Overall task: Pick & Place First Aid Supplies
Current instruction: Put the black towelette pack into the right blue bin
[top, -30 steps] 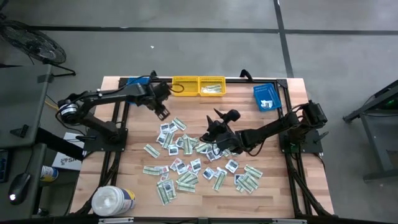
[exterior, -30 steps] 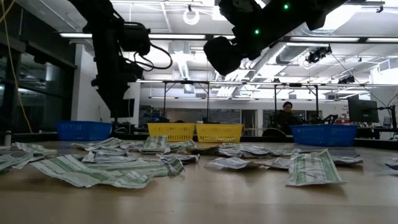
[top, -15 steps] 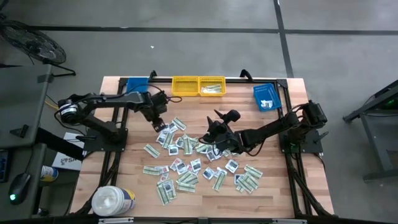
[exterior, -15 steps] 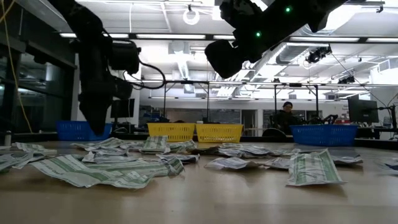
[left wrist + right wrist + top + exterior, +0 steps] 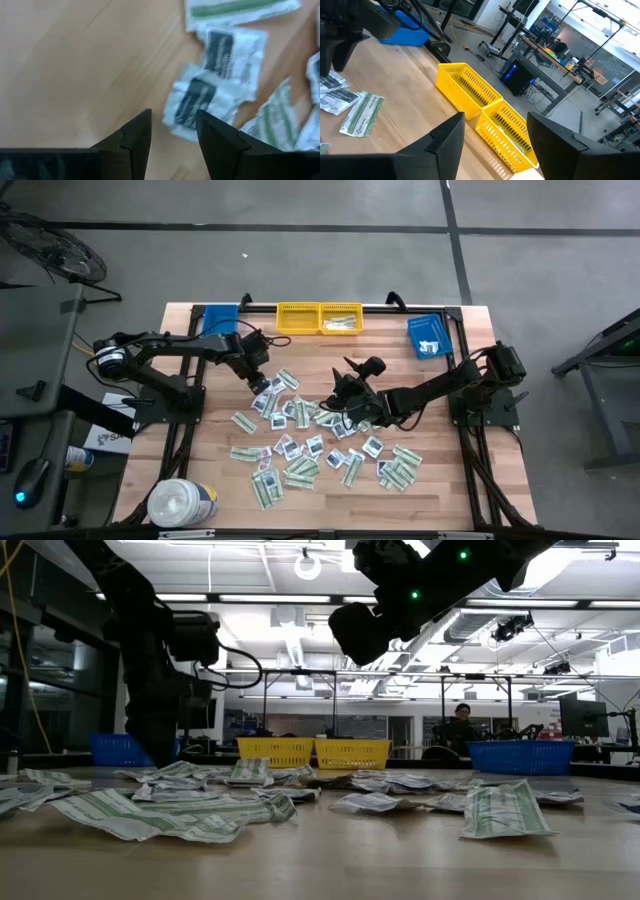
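1. Lay scattered across the middle of the wooden table [image 5: 200,470]: dozens of first aid packets [image 5: 320,442], long green-white strips mixed with squarish white ones bearing dark marks, some overlapping, none lifted.
2. Lay at the pile's upper-left edge in the high view: a squarish white packet with a dark blue mark [image 5: 192,101], flat on the wood, partly overlapped by its neighbour.
3. Hung low over that packet: the left gripper [image 5: 172,131], jaws spread with a clear gap, nothing between them; contact with the packet could not be told.
4. Hovered above the pile's centre: the right gripper [image 5: 350,371], tilted up and off the table, jaws spread wide and empty, as the right wrist view showed [image 5: 495,131].
5. Stood along the far edge: 2 yellow bins [image 5: 319,318] side by side, the right one with a few green-white strips inside; a blue bin [image 5: 221,316] behind the left arm; another blue bin [image 5: 429,335] near the right corner, with white packets in it.
6. Stood at the near-left corner: a big white round tub [image 5: 180,502].
7. Compared with 1 second earlier: left gripper had come away from the yellow bins, back toward the pile and down to table level; right gripper kept its place and its spread; packets unchanged.
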